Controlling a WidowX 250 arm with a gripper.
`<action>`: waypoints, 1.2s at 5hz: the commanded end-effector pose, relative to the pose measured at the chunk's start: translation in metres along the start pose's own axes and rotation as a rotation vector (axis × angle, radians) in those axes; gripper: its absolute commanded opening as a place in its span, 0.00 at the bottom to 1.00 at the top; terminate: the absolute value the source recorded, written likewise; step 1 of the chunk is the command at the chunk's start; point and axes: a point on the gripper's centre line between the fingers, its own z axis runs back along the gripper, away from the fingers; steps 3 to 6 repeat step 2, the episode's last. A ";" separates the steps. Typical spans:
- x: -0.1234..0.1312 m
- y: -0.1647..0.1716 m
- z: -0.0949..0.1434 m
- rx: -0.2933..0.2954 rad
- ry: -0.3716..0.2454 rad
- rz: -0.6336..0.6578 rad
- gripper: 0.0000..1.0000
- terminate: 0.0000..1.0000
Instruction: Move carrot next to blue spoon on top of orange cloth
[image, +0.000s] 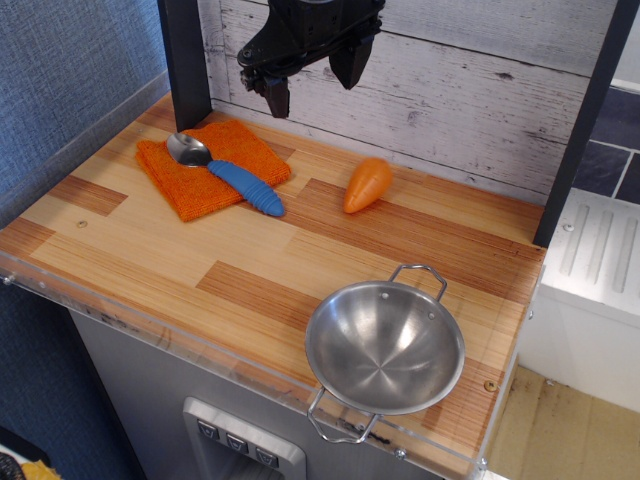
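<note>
Carrot (366, 185): smooth orange plastic cone, lying on its side on bare wood, rounded tip toward near-left, well right of the cloth and apart from it. Blue spoon (228, 174): silver bowl at far left, ribbed blue handle running near-right, end overhanging the cloth's edge. Orange cloth (190, 188): fuzzy, square, flat, set diagonally at far left of the counter.
</note>
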 end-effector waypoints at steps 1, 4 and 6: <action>0.005 -0.002 0.018 -0.036 -0.030 0.009 1.00 0.00; 0.005 -0.002 0.018 -0.036 -0.030 0.009 1.00 1.00; 0.005 -0.002 0.018 -0.036 -0.030 0.009 1.00 1.00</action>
